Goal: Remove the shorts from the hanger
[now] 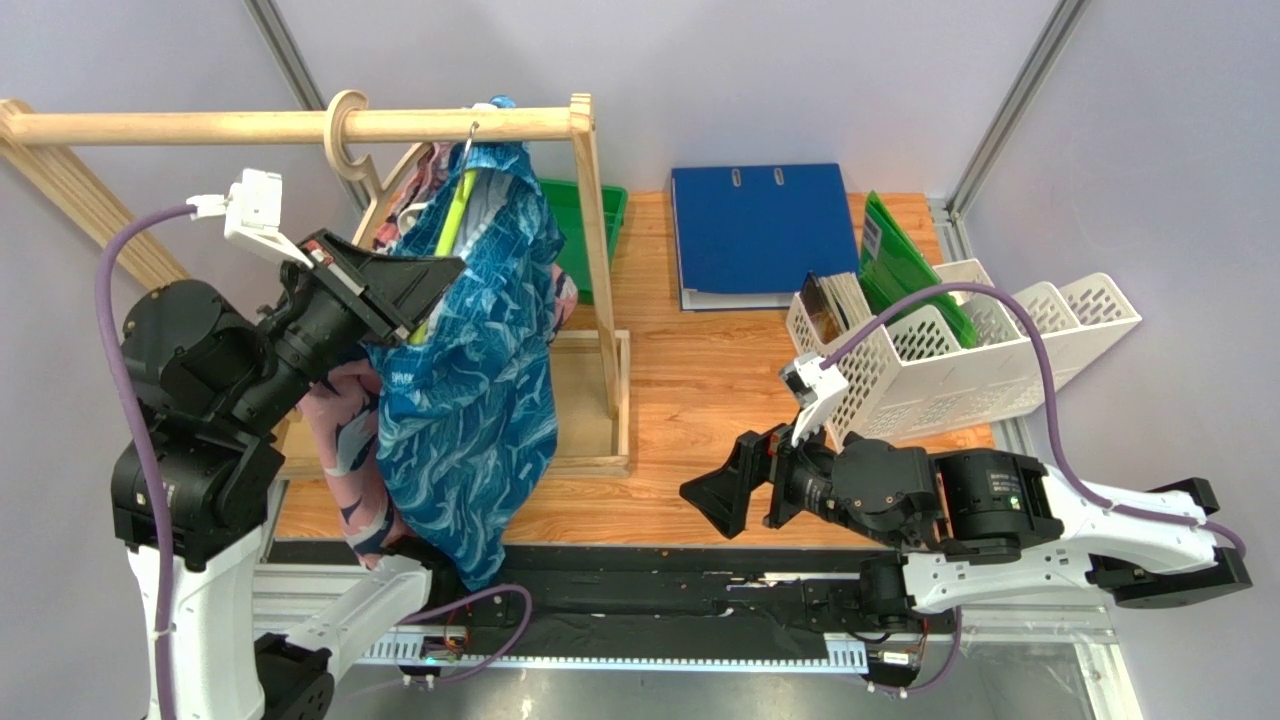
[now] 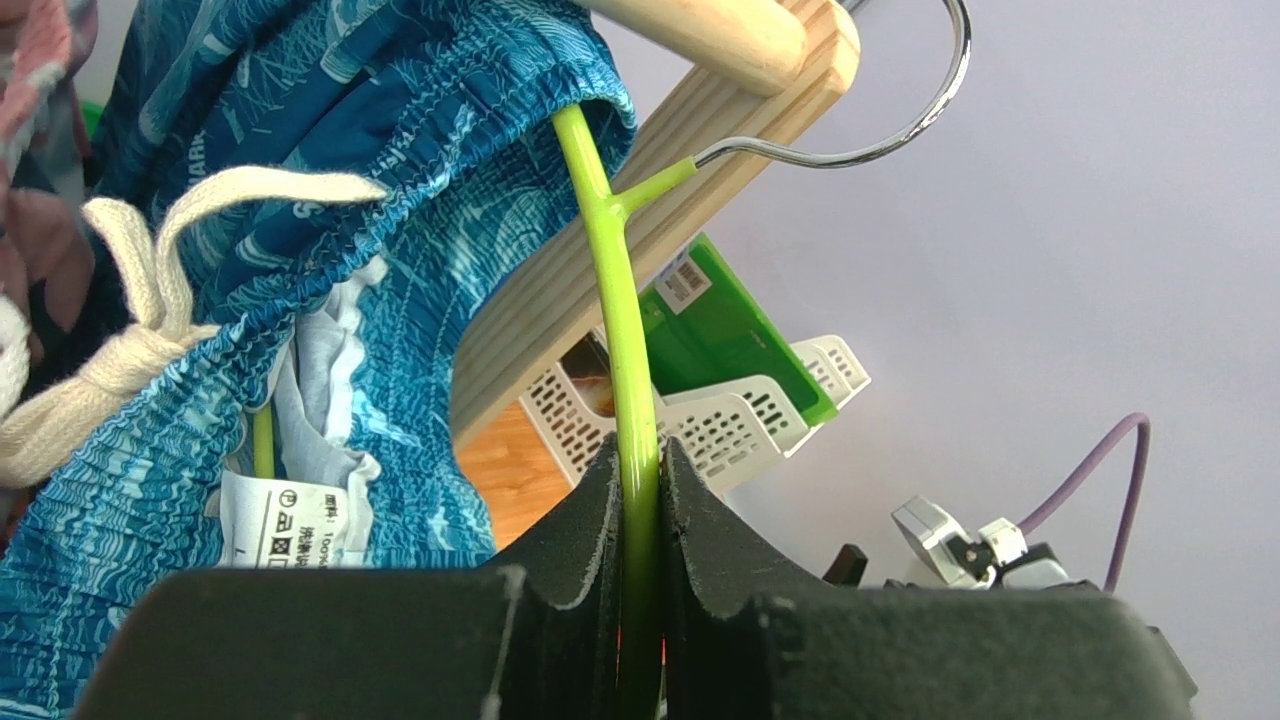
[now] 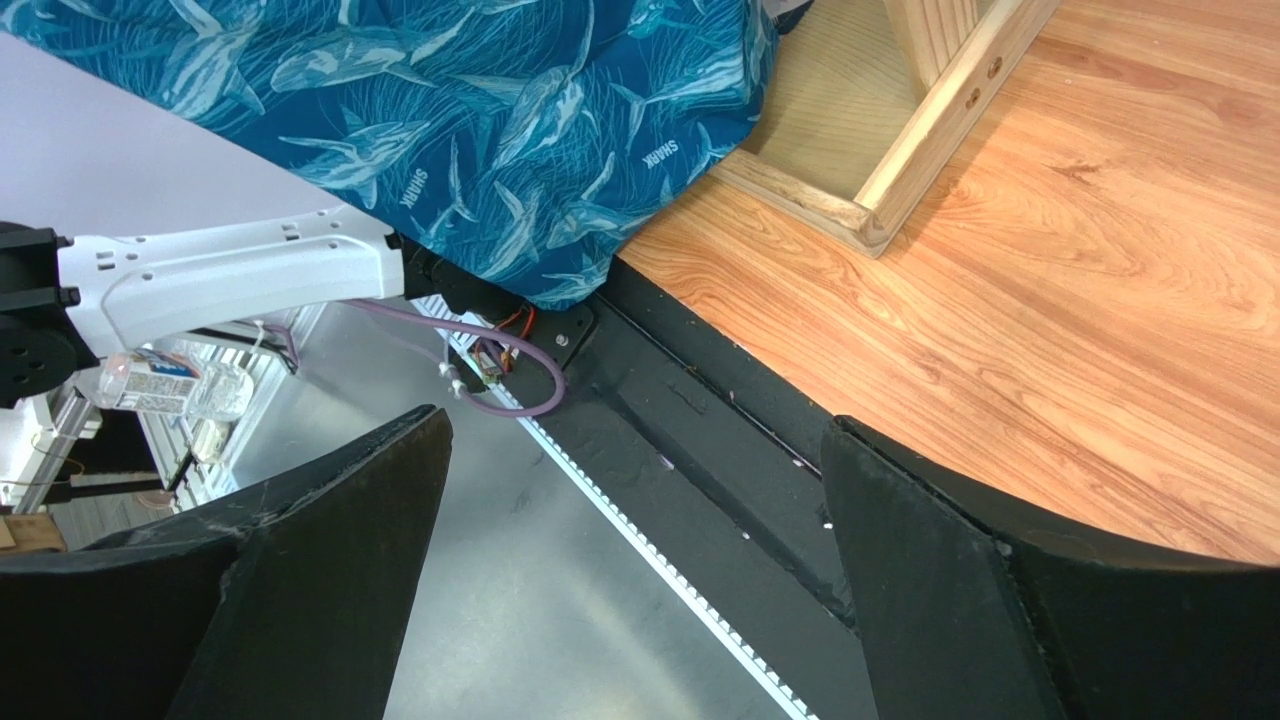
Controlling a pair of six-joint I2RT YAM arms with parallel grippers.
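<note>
1. Top view, counts: two pairs of shorts hang at the right end of one wooden rack [image 1: 301, 126]. The blue-teal shorts [image 1: 466, 390] drape wide down to the table's near edge. The pink shorts [image 1: 353, 450] show only as a strip at their left, partly behind the left arm.
2. Same view: two hangers are on the rail, a wooden hanger [image 1: 349, 132] and a green hanger [image 1: 455, 210] (a long lime strip of it shows in the open blue-teal waistband). One blue binder [image 1: 759, 233] and one white file rack [image 1: 962, 353] lie on the table [image 1: 706, 390] to the right.
3. Same view: the left gripper [image 1: 406, 293] is up at the waistband of the blue-teal shorts, touching the cloth. The right gripper [image 1: 736, 488] is raised over the table's near edge, well apart from both pairs, its jaws spread.
4. Left wrist view: the left gripper [image 2: 639, 468] has its fingers pressed together on the thin bar of the green hanger [image 2: 619, 330]. The blue-teal shorts [image 2: 421, 120] sit just to the left of the fingers, waistband gathered over the hanger's upper bar, with one white drawstring [image 2: 150, 300] and one label [image 2: 293, 518] showing. The hanger's metal hook [image 2: 887, 135] curls at the upper right.
5. Right wrist view: the right gripper [image 3: 634, 428] holds nothing, fingers wide apart. The hem of the blue-teal shorts [image 3: 451, 120] hangs above and beyond it, over the table's edge.
</note>
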